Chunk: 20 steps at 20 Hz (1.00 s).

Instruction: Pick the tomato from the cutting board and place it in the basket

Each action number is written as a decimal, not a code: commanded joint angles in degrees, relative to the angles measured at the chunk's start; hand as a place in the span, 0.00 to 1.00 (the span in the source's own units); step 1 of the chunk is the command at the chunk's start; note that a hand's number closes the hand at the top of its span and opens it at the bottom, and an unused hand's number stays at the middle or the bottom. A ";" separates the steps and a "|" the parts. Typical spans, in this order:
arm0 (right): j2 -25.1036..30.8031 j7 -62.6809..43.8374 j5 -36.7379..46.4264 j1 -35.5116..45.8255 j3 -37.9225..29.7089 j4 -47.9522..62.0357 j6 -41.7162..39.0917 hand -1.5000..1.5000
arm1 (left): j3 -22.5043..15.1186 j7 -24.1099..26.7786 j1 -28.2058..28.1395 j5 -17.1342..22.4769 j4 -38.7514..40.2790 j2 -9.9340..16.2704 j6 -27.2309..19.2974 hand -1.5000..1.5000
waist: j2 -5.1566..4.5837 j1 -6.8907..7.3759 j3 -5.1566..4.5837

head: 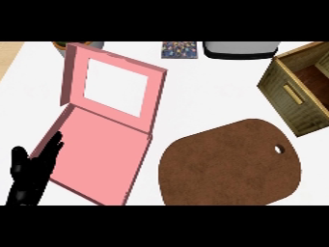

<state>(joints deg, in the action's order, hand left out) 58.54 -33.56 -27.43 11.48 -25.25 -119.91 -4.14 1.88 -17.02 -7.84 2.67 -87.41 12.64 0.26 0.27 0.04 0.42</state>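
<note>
No tomato shows on my rounded brown cutting board (229, 164) — matte, one hole. Wooden square basket (310, 87) sits beside it. My left hand (30, 174) rests, fingers straight.

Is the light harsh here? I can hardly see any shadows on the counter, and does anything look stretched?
In the head view the light is soft and even: no glare on the white counter, only faint shading under the open pink box. The brown cutting board looks flat and matte. The wooden basket leans outward near the view's right edge, stretched by the steep angle. The left hand is dark, with little detail.
</note>
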 commanded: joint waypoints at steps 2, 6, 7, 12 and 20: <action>7.78 1.61 -5.83 7.61 -3.17 17.23 -8.74 1.00 | -1.13 2.92 -1.01 0.48 6.59 -1.75 2.24 0.50 | -0.75 1.26 -0.54; 10.15 6.46 -0.20 12.34 2.63 26.60 -10.93 1.00 | -1.10 0.96 2.18 -0.13 7.68 -1.33 2.46 0.50 | -0.97 1.94 -0.51; 9.57 9.26 1.31 13.60 4.10 29.85 -11.52 1.00 | -0.88 0.62 1.56 0.18 6.29 -0.84 2.94 0.50 | -1.00 2.39 -0.48; 9.19 12.35 4.33 21.75 10.05 38.37 -12.76 1.00 | -1.04 0.92 4.14 -1.14 8.70 -2.06 1.75 0.50 | -1.08 2.62 -0.52; 0.19 15.50 3.85 26.82 12.53 51.84 -14.43 1.00 | 0.00 -3.17 3.41 -0.24 5.01 -2.22 1.09 0.50 | -0.69 1.52 -0.43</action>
<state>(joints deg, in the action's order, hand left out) 60.67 -18.16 -21.77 35.16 -12.80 -74.01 -16.43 1.58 -15.72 -5.27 1.54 -85.41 11.51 1.87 -0.12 2.51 0.60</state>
